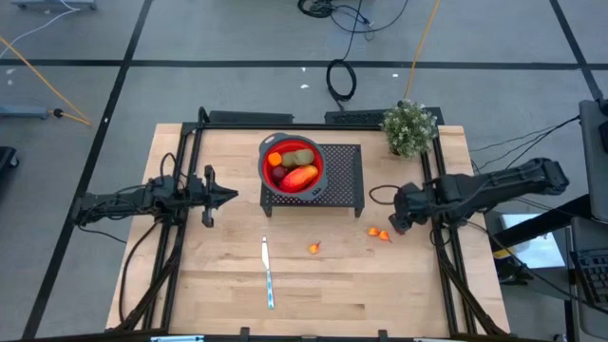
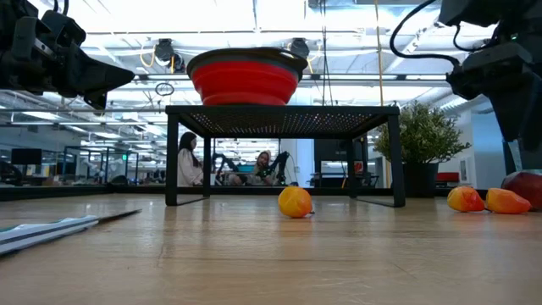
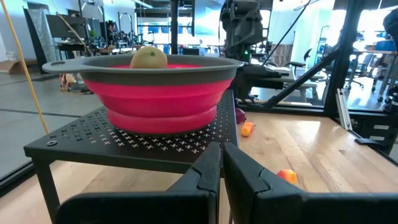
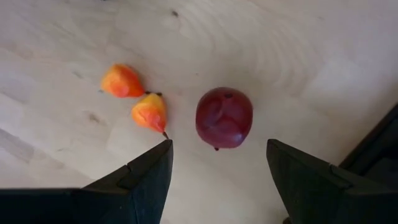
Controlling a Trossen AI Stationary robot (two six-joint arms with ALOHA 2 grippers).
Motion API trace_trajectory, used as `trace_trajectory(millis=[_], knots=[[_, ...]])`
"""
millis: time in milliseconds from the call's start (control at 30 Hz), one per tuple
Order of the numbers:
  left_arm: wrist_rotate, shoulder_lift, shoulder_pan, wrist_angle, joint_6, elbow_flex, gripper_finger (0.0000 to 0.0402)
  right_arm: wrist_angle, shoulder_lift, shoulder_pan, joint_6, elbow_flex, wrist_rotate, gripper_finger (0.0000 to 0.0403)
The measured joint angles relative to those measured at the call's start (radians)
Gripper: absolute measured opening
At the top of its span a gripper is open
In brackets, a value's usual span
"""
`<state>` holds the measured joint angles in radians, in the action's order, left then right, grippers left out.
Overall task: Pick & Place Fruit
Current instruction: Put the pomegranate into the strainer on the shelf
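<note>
Fruit point(image 1: 300, 168) partly fills the bowl point(image 1: 265, 152) on the rack point(image 1: 344, 180); a plum point(image 4: 224, 117) lies loose at right, with the right gripper point(image 4: 219, 168) spread above it. Next, I judge: descend, pinch the plum; left gripper point(image 3: 221, 174), pressed together, waits left.

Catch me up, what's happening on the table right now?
The right gripper hangs open just above a dark red fruit on the table, two small orange fruits lying beside it. The red bowl on the black rack already holds several fruits. One more orange fruit and a knife lie mid-table. The left gripper waits shut, near the rack.
</note>
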<state>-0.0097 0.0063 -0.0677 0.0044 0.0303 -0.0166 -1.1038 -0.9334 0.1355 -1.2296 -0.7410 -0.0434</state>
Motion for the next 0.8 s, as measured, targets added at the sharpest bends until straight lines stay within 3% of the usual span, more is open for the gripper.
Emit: trace_trajectory(millis=[233,800], knots=[[0.0,0.0,0.0,0.0,0.0,0.0,0.0021,0.001,-0.046,0.068,-0.078,0.0,0.07,0.0251],[0.0,0.0,0.0,0.0,0.0,0.0,0.0021,-0.003,-0.075,0.086,-0.057,0.0,0.073,0.0251]])
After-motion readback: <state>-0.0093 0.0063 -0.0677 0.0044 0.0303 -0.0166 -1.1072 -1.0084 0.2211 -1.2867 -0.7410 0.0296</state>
